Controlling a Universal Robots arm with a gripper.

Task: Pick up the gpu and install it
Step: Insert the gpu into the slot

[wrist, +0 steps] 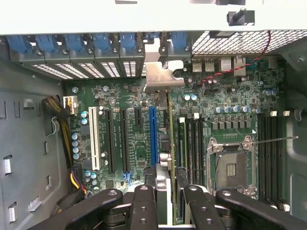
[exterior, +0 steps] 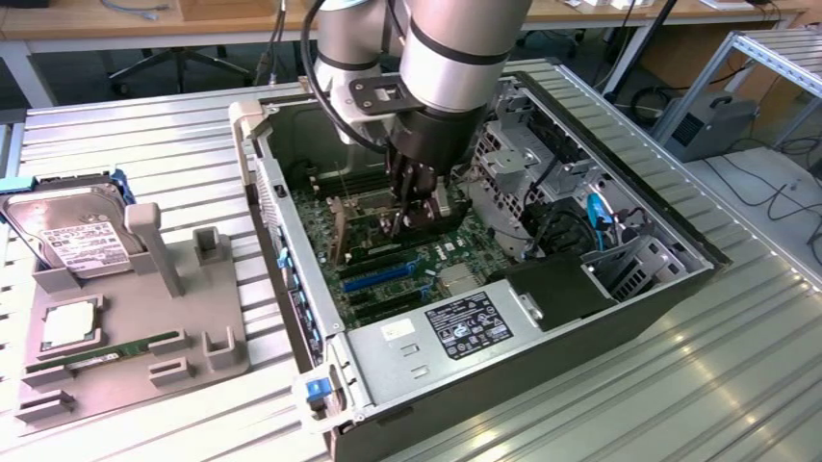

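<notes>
Grey plastic forms one holder tray (exterior: 129, 371) at the exterior view's left, on the ribbed metal table (exterior: 719, 385). In this tray I count one hard drive (exterior: 75, 236) with a white label, one square CPU (exterior: 71, 322) and one green RAM stick (exterior: 122, 348). To the right lies one open PC case (exterior: 514, 366), with its green motherboard (exterior: 385, 274) facing up. One robot arm (exterior: 449, 48) reaches down into the case. Its gripper (exterior: 418, 207) is closed on the gpu (exterior: 339, 231), one thin card that stands on its edge over the motherboard. In the wrist view the gpu (wrist: 171, 143) runs between the two black fingers (wrist: 144, 203) toward its silver bracket (wrist: 160, 76) at the case's rear wall, just beside one blue slot (wrist: 153, 136). One empty CPU socket (wrist: 231, 167) is near it. In the case's rear wall I count about six blue clips (wrist: 76, 43). Behind the table are wooden desks (exterior: 154, 19), one office chair (exterior: 180, 63) and a dark floor.
</notes>
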